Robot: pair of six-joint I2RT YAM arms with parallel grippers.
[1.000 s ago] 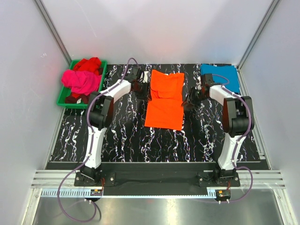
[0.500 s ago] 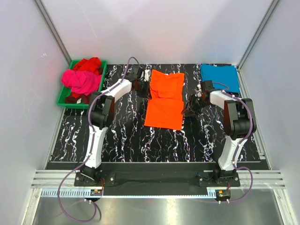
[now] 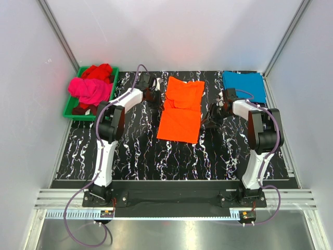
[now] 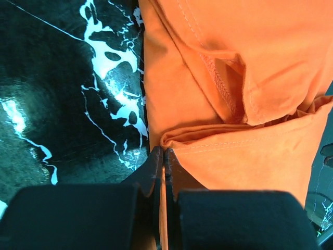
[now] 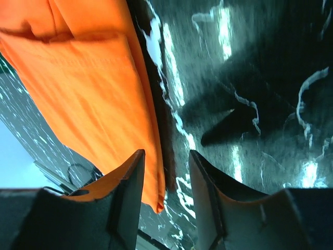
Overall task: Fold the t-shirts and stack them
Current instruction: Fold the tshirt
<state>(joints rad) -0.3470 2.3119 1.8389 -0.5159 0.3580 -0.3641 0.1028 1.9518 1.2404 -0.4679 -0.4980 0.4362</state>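
The orange t-shirt [image 3: 179,112] lies partly folded on the black marble table, sleeves tucked in. My left gripper [image 3: 157,99] is at its left edge. In the left wrist view the left gripper [image 4: 164,152] is shut on a fold of the orange t-shirt [image 4: 250,62]. My right gripper [image 3: 206,119] is at the shirt's right edge. There the right gripper [image 5: 166,156] stands open, and the hem of the orange t-shirt [image 5: 88,88] hangs between its fingers, unpinched. A teal-blue t-shirt [image 3: 244,86] lies flat at the back right. Magenta-pink [image 3: 89,89] and red [image 3: 99,71] t-shirts are heaped in a tray.
The green tray [image 3: 70,112] sits at the back left against the wall. White walls enclose the table on three sides. Bare marble table [image 3: 171,161] stretches between the orange shirt and the arm bases.
My left gripper has shut on the orange shirt's left edge. The shirt's lower part has shifted slightly left. My right gripper stays at the right edge, a little wider.
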